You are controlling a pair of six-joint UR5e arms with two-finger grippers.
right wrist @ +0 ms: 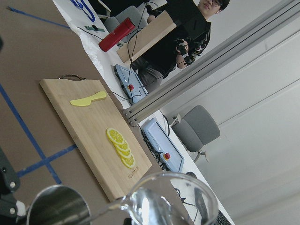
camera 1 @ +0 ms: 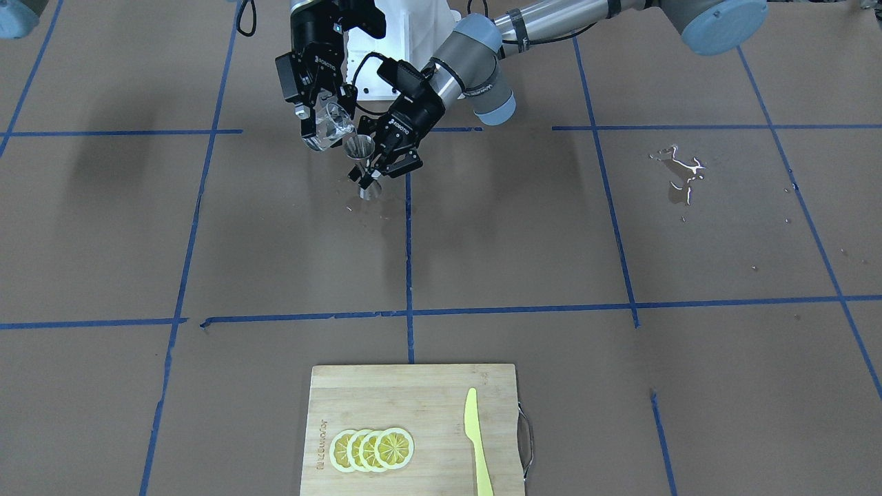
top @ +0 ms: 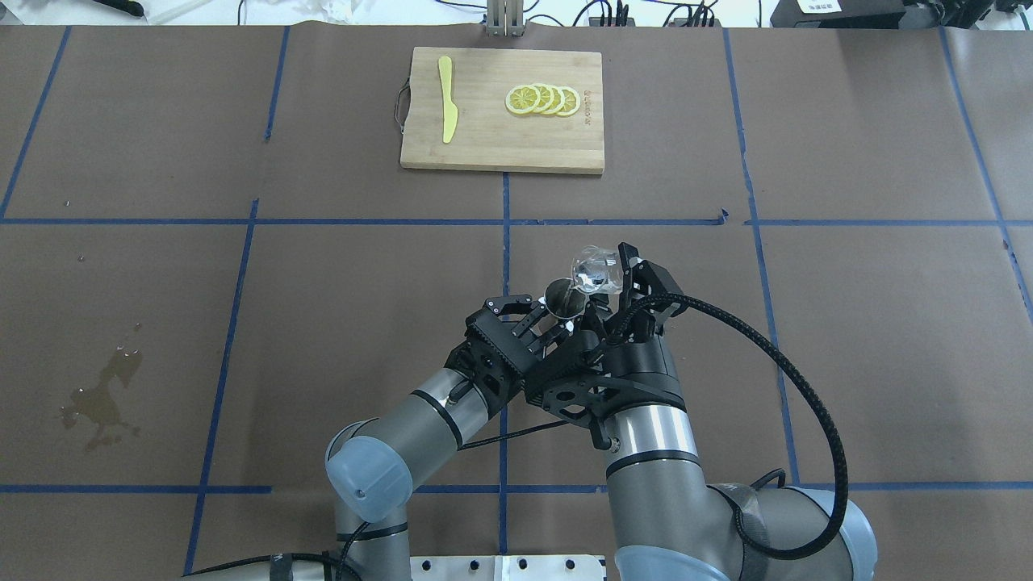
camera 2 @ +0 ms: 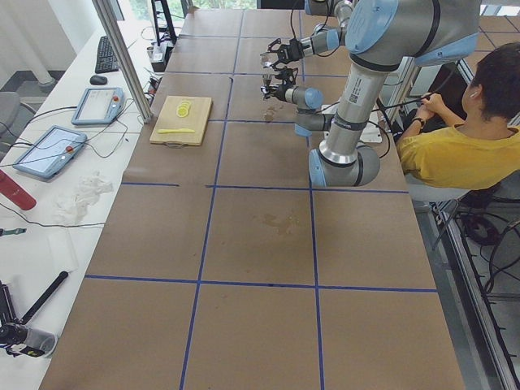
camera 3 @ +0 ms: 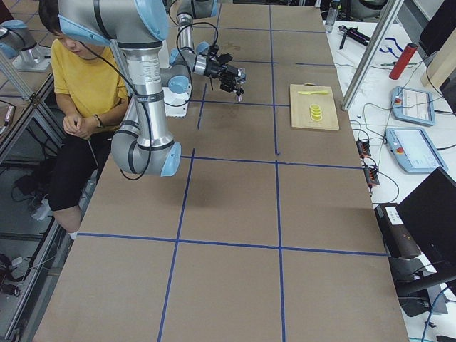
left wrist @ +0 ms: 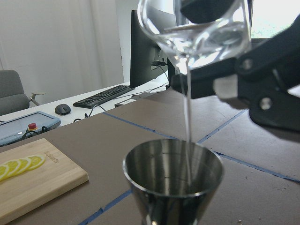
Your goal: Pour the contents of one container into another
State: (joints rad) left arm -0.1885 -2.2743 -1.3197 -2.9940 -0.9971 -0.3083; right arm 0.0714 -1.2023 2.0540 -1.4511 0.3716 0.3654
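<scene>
My right gripper [camera 1: 325, 118] is shut on the clear glass cup [camera 1: 332, 128], which hangs tilted above the table. The cup's lip is over the steel hourglass jigger [camera 1: 363, 165], and my left gripper [camera 1: 371, 172] is shut on that jigger's waist. From the left wrist, a thin stream of clear liquid [left wrist: 187, 117] falls from the cup [left wrist: 197, 28] into the jigger's open cone [left wrist: 172, 174]. Overhead, the cup [top: 595, 270] sits just right of the jigger [top: 564, 295], with both grippers close together near the table's middle. The right wrist view has the cup rim [right wrist: 173, 199] beside the jigger mouth [right wrist: 58, 206].
A wooden cutting board [camera 1: 386, 399] at the far side carries lemon slices [camera 1: 372, 449] and a yellow knife [camera 1: 477, 441]. A spilled puddle [camera 1: 679, 176] lies on the robot's left side of the table. Small drops [camera 1: 358, 205] dot the paper by the jigger. A person in yellow [camera 2: 455, 146] sits behind the robot.
</scene>
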